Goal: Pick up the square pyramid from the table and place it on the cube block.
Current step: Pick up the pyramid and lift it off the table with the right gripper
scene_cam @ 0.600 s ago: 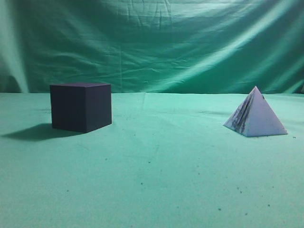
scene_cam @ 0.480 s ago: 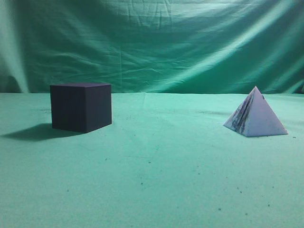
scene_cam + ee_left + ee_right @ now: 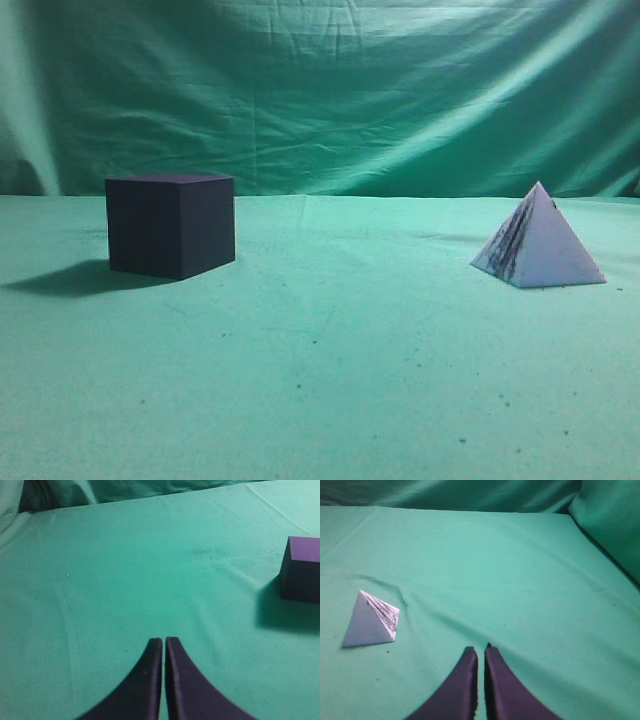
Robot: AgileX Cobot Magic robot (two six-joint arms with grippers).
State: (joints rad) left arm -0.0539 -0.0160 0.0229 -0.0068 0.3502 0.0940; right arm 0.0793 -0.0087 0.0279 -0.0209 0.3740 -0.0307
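The pale lavender-white square pyramid point(image 3: 538, 243) stands on the green cloth table point(image 3: 330, 360) at the right, its streaked face turned left. It also shows at the left of the right wrist view point(image 3: 371, 620). The dark navy cube block point(image 3: 171, 224) stands at the left, and shows at the right edge of the left wrist view point(image 3: 301, 570). My left gripper point(image 3: 164, 640) is shut and empty above bare cloth, left of the cube. My right gripper point(image 3: 480, 650) is shut and empty, right of the pyramid. Neither gripper shows in the exterior view.
A wrinkled green cloth backdrop point(image 3: 320, 90) hangs behind the table. Cloth also rises at the right side in the right wrist view point(image 3: 612, 525). Small dark specks lie on the cloth near the front point(image 3: 460, 438).
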